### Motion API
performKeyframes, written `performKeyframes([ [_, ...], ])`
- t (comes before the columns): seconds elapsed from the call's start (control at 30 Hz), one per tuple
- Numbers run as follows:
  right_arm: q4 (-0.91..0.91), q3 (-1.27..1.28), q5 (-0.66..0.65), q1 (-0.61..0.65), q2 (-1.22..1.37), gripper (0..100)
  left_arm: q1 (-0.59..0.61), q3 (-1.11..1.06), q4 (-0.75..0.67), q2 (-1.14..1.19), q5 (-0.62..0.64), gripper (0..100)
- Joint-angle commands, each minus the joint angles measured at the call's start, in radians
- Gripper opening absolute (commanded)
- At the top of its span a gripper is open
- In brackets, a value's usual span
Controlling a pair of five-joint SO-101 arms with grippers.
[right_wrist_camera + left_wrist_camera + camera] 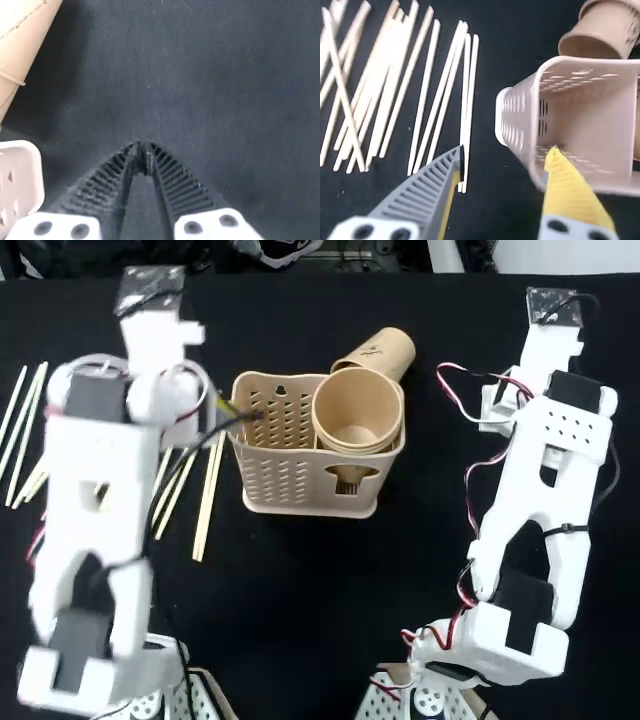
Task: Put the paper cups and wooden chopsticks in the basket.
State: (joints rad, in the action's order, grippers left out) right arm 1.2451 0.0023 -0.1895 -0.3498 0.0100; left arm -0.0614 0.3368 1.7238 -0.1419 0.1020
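Black cloth covers the table (300, 620) in the high view, with two white arms flanking the scene: the left arm (95, 500) runs up the left side of the frame, the right arm (540, 510) up the right side. Between them, at upper centre, stands the beige perforated basket (290, 475), upright. A nested stack of paper cups (355, 410) sits mouth-up in the basket's right half, rims above the wall. More paper cups lie on their sides on the cloth just behind the basket, at its upper right corner.

The left gripper (505, 149) has its jaws spread wide and holds nothing. In the left wrist view its grey finger (435, 175) lies beside the nearest sticks and its yellow finger (565, 185) crosses the basket's wall. The right gripper (142, 146) has its black jaws pressed together with nothing between them, hanging over bare cloth, the lying cups and a basket corner at that view's edge.

Wooden chopsticks (205, 495) lie loose on the cloth left of the basket, partly under the left arm, and more run along the left edge of the high view.
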Motion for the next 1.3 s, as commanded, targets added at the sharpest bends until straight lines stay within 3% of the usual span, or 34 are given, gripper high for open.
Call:
performKeyframes([
  [0.0, -0.029, 0.002, 0.009, -0.005, -0.004, 1.3, -0.025, 0.217, 0.037, 0.169, 0.008, 26],
  [0.23, -0.143, 0.07, 0.009, 0.0, -0.004, 1.3, -0.015, 0.255, 0.037, 0.353, -0.005, 26],
  [0.4, -0.193, 0.093, 0.009, 0.017, -0.004, 1.4, -0.027, 0.268, 0.032, 0.405, -0.109, 14],
  [0.6, -0.198, 0.094, 0.003, 0.034, -0.004, 1.5, -0.015, 0.303, 0.018, 0.414, -0.126, 3],
  [0.77, -0.196, 0.081, -0.002, 0.034, -0.004, 1.5, 0.007, 0.409, 0.037, 0.413, -0.121, 3],
  [1.0, -0.196, 0.065, -0.252, 0.187, -0.012, 1.5, 0.076, 0.335, 0.037, 0.413, -0.124, 3],
  [1.27, -0.187, 0.059, -0.292, 0.315, -0.015, 1.5, 0.11, 0.211, 0.037, 0.416, -0.124, 3],
])
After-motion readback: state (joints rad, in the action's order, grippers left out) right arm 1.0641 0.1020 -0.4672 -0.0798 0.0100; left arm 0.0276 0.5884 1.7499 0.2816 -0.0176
